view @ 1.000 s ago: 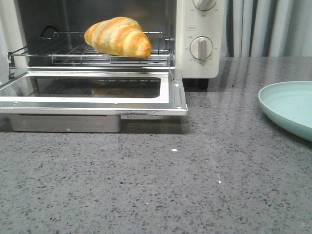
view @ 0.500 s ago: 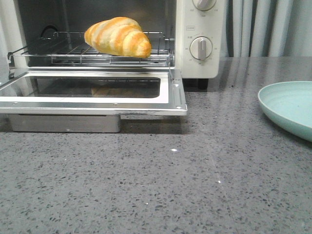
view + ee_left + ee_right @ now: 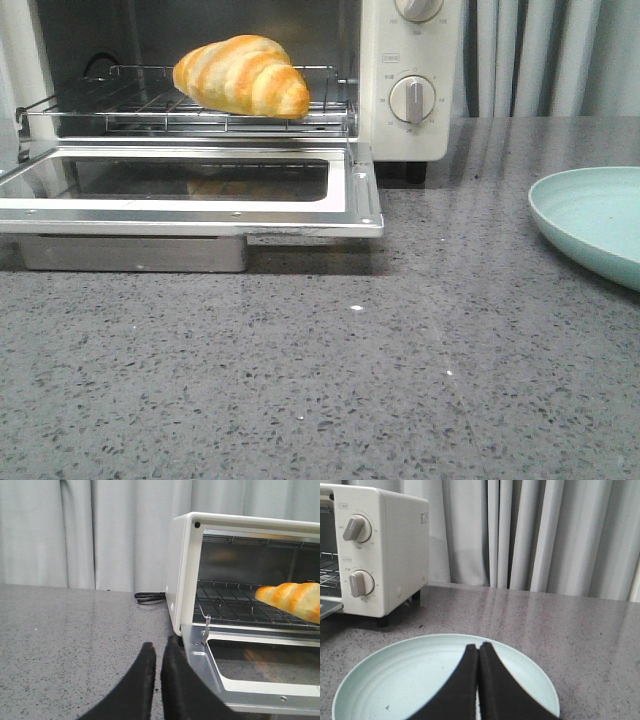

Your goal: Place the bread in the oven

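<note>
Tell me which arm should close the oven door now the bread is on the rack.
Left, probably. The left gripper, shut and empty, sits right beside the oven at the corner of its open door. The right gripper is over the plate, farther off. The bread already lies on the rack.

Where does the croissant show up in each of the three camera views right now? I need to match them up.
Front view: the croissant lies on the wire rack inside the open oven, upper left of the picture.
Left wrist view: only its striped end shows at the right edge, over the rack.
Right wrist view: not in it.
Shared landmark: the oven; its two knobs appear in the front and right wrist views.
</note>
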### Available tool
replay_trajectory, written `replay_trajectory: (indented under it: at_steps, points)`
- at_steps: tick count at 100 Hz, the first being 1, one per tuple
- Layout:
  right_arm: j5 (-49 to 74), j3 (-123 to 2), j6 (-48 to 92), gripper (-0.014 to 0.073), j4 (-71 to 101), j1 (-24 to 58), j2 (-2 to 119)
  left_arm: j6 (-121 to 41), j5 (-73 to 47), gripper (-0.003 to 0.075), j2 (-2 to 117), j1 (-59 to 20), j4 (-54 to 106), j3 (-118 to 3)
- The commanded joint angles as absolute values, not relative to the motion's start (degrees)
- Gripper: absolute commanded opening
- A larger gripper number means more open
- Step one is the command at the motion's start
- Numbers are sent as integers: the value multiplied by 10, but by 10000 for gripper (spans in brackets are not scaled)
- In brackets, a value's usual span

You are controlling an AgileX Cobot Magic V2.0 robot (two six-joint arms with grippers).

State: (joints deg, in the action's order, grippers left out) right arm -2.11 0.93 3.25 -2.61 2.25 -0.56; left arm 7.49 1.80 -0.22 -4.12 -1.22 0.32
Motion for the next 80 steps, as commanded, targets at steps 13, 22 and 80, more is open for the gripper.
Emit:
replay_trajectory:
  at_steps: [13,22,80]
  points:
    - [-56,14,38,-57,-14,18,-19,74,60,-20,-20,-44,-7,16]
    - [-56,14,38,-57,5,4,-19,74,60,-20,-20,-44,-7,16]
    - [-56,14,38,-57,13,-40,-19,74,60,-20,-20,-44,-7,16]
